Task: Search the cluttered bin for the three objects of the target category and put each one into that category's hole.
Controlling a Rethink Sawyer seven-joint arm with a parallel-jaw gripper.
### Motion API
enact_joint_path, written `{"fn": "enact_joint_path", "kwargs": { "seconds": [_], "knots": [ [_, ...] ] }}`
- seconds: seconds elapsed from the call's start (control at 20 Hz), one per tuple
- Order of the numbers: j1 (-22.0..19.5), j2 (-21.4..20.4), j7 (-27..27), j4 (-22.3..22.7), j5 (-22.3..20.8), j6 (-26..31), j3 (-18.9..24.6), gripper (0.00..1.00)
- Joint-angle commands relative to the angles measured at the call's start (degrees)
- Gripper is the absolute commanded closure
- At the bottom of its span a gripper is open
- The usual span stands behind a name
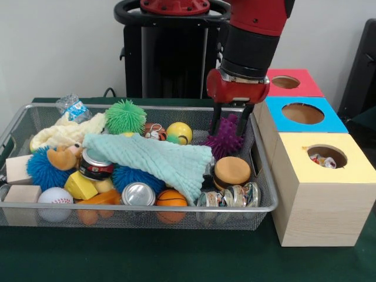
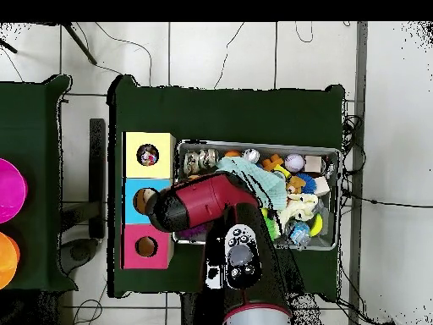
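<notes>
The wire mesh bin (image 1: 147,207) is full of toys, and it also shows in the overhead view (image 2: 337,199). No polka-dot cloth piece shows in the bin. One polka-dot piece (image 1: 321,159) lies inside the hole (image 1: 327,155) of the yellow-topped box (image 1: 346,170), and it shows in the overhead view too (image 2: 149,155). My gripper (image 1: 232,126) hangs open and empty at the bin's right far end, just above a purple spiky ball (image 1: 226,142). In the overhead view the arm (image 2: 207,203) hides the gripper.
A large mint-green cloth (image 1: 158,157) drapes over the bin's middle and a cream knitted cloth (image 1: 61,134) lies at the far left. Balls, cans, wooden blocks and a toy burger (image 1: 232,171) fill the rest. The blue-topped box (image 1: 302,114) and the red-topped box (image 1: 291,82) stand behind the yellow one.
</notes>
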Motion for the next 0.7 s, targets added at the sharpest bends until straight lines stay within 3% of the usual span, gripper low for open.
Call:
{"fn": "enact_joint_path", "kwargs": {
  "seconds": [0.05,0.2,0.45,0.7],
  "knots": [
    [-3.1,0.1,-6.9,2.3,-5.5,5.6,0.0,0.0],
    [-4.0,1.6,-6.6,0.7,-7.6,3.3,0.0,0.0],
    [-2.3,4.9,-1.3,-2.3,-11.0,-1.4,-2.0,0.0],
    [-3.7,6.2,-1.7,-3.6,-12.4,-2.2,-1.0,0.0]
  ]
}}
